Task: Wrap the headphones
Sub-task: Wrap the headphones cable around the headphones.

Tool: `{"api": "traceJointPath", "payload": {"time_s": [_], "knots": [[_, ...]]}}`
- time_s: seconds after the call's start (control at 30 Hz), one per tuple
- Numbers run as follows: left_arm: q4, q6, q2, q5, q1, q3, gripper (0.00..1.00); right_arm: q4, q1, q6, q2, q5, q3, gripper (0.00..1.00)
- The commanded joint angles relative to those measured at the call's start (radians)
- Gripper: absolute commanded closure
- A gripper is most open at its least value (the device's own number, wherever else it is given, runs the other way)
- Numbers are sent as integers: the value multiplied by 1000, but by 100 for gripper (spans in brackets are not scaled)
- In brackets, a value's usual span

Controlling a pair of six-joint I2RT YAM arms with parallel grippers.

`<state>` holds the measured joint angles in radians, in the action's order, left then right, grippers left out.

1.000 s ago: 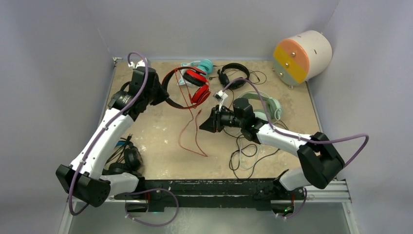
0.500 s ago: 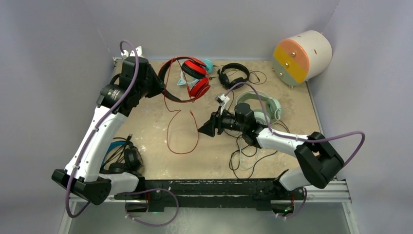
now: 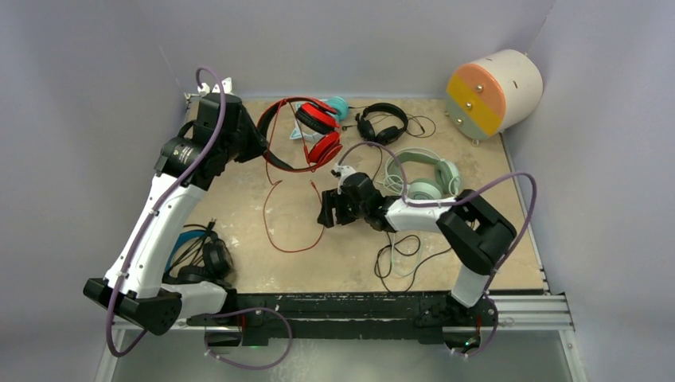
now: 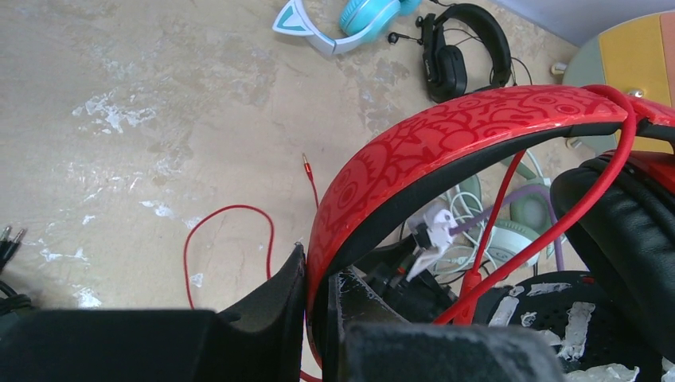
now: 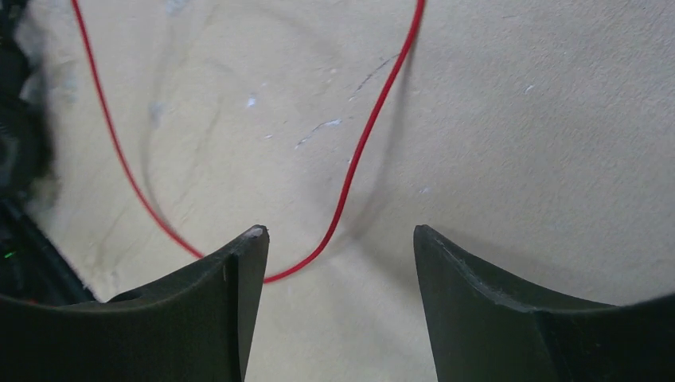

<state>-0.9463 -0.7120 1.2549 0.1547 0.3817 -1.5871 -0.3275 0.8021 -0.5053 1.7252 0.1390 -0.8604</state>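
Note:
My left gripper (image 3: pixel 255 148) is shut on the headband of the red headphones (image 3: pixel 317 131) and holds them above the table at the back left. In the left wrist view the fingers (image 4: pixel 278 298) pinch the patterned red headband (image 4: pixel 446 143). Their red cable (image 3: pixel 275 227) hangs down and loops on the table. My right gripper (image 3: pixel 325 212) is open, low over the table beside that loop. In the right wrist view the red cable (image 5: pixel 374 127) curves between the open fingertips (image 5: pixel 251 243) of my right gripper (image 5: pixel 338 239).
Mint-green headphones (image 3: pixel 426 175) lie right of centre, their cables tangled near the front (image 3: pixel 402 255). Small black headphones (image 3: pixel 382 121) and teal cat-eared ones (image 3: pixel 336 106) lie at the back. A black headset with a blue band (image 3: pixel 203 253) sits front left. A cream drum (image 3: pixel 493 91) stands at the back right.
My left gripper lifted the red headphones up, dragging the cable left. My right gripper moved down to the cable loop.

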Motion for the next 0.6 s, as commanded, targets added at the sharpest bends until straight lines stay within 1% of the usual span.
{"api": "traceJointPath", "payload": {"time_s": [0.0,0.13,0.17,0.3,0.43,0.5,0.53,0.57], "knots": [[49,0,-40,-24,-5,-57,100,56,24,-9,79,-110,-103,31],[47,-1,-45,-32,-5,-56,100,99,38,13,163,-149,-187,35],[46,0,-50,-32,-5,-57,100,118,46,23,177,-179,-209,36],[31,7,-57,-16,-5,-70,100,233,82,58,212,-344,-284,44],[22,12,-65,-2,-6,-77,100,318,104,77,225,-510,-300,49],[23,12,-72,2,-5,-76,100,326,108,91,226,-553,-298,53],[24,12,-73,3,-6,-73,100,346,113,97,227,-564,-300,58],[24,13,-75,5,-5,-74,100,359,118,104,228,-584,-304,67]]}}
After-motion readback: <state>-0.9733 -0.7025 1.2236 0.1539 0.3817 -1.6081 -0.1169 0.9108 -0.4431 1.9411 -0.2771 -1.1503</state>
